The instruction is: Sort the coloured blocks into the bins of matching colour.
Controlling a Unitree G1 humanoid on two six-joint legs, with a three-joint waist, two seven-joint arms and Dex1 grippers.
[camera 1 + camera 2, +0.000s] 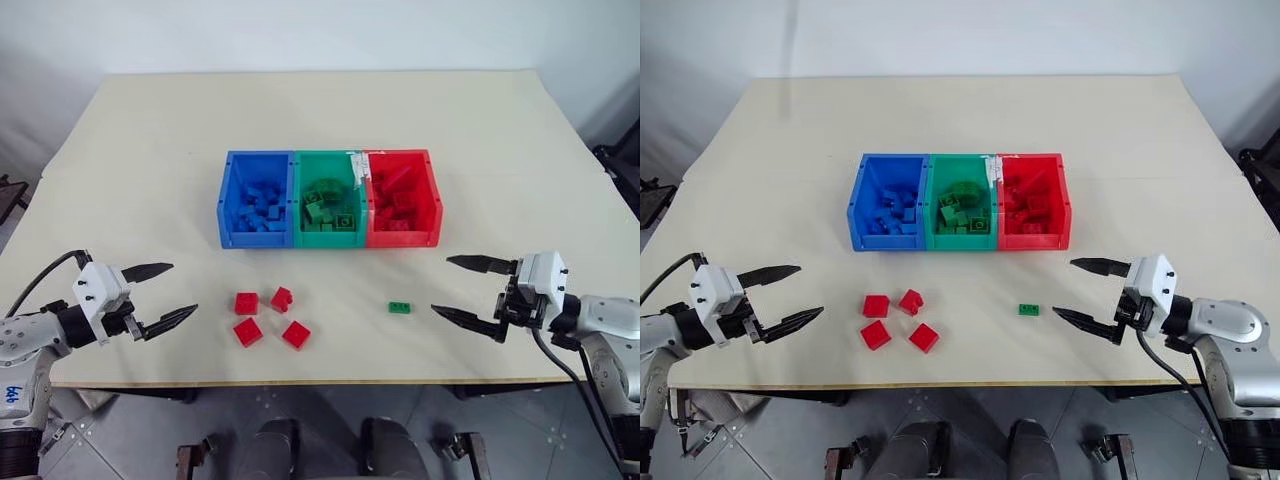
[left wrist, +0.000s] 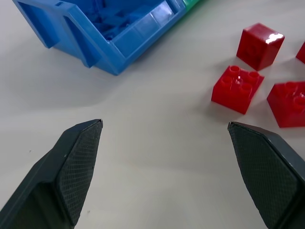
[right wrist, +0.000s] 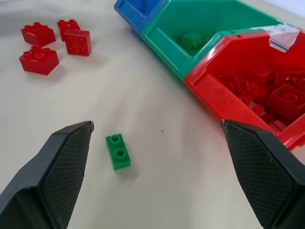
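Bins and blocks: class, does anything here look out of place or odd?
Five blocks lie loose on the table before the bins: four red blocks and a green block. One red block is tipped on its side. Torn white tape clings to the green-red rim.

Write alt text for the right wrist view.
The right gripper, jaws wide open, hovers over a table with a small green block lying between them. Beyond stand the green bin and red bin; four red blocks lie farther off.
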